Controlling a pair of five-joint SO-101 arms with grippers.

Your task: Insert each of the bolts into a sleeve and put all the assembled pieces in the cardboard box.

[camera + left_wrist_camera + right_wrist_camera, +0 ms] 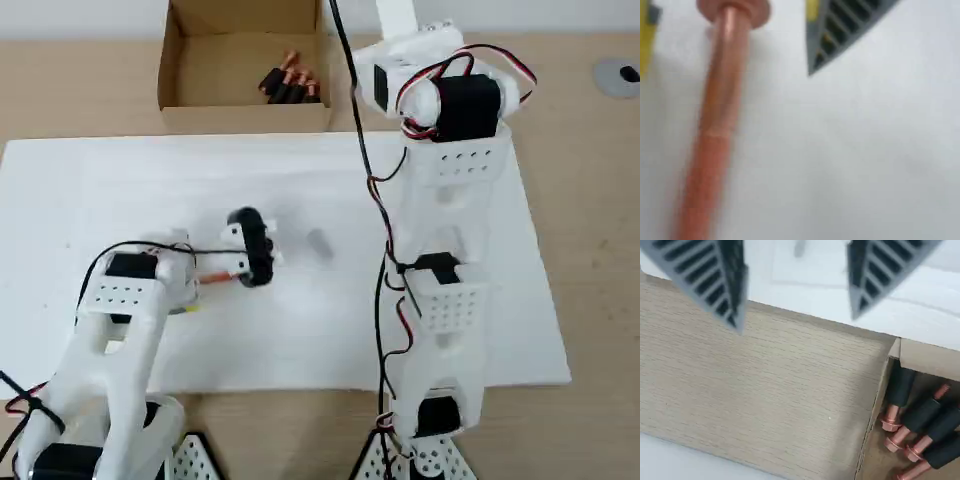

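The copper-coloured flanged bolt [715, 130] is appearing blurred in the left wrist view, and the frame edges are cropping both its head and its shank end. In the high view, a small grey object [318, 241] at the centre of the white sheet [120, 180] is showing too small to identify. In the right wrist view, the frame edge is cropping the black sleeved pieces [927, 415] inside the brown cardboard box [930, 359].

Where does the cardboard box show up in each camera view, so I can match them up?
High view: cardboard box at the top, left of centre, beyond the white sheet.
Left wrist view: copper bolt, white sheet behind it.
Right wrist view: cardboard box corner beside bare wood, sleeved bolts inside.
Shared landmark: the white sheet.
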